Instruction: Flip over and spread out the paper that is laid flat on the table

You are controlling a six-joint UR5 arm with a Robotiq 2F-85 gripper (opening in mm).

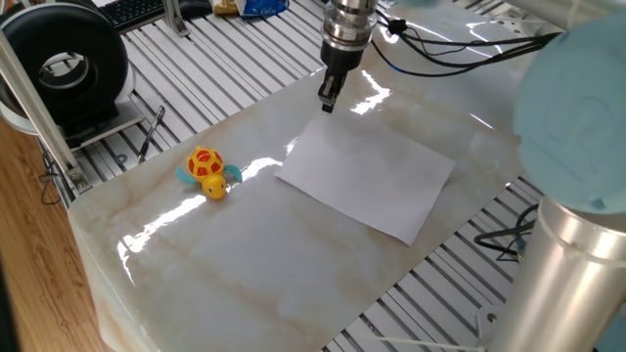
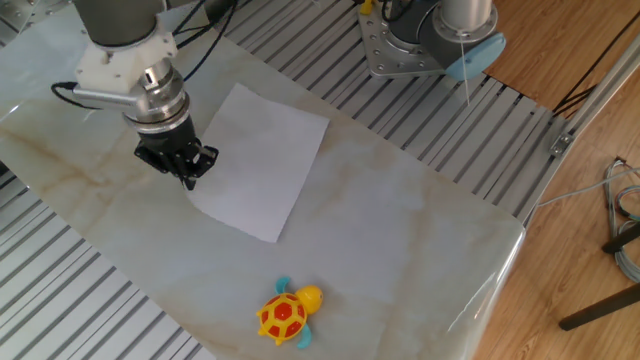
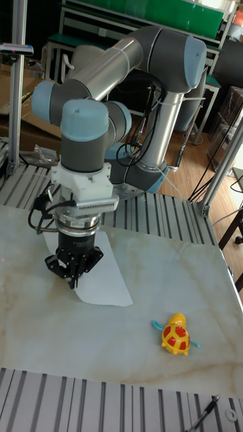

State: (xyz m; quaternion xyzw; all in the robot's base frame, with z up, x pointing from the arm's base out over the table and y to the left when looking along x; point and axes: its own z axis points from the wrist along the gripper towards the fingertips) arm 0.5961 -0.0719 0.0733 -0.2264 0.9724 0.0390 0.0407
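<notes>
Jaws first: the black two-finger gripper (image 2: 187,172) hangs over the corner of the thin plain white rectangular sheet of paper (image 2: 262,160), fingers drawn close together, pinching the paper's corner. The paper, bent up at that corner, lies on the glossy cream-beige marble-patterned table (image 2: 420,230), toward the arm's side, with the small yellow-and-red toy turtle (image 2: 284,313) well apart from it. By my judgement this sheet is feather-light, floppy and apt to slide on that slick slab, so a corner or edge is the place to nip it. No brand, label or writing can be read anywhere.
</notes>
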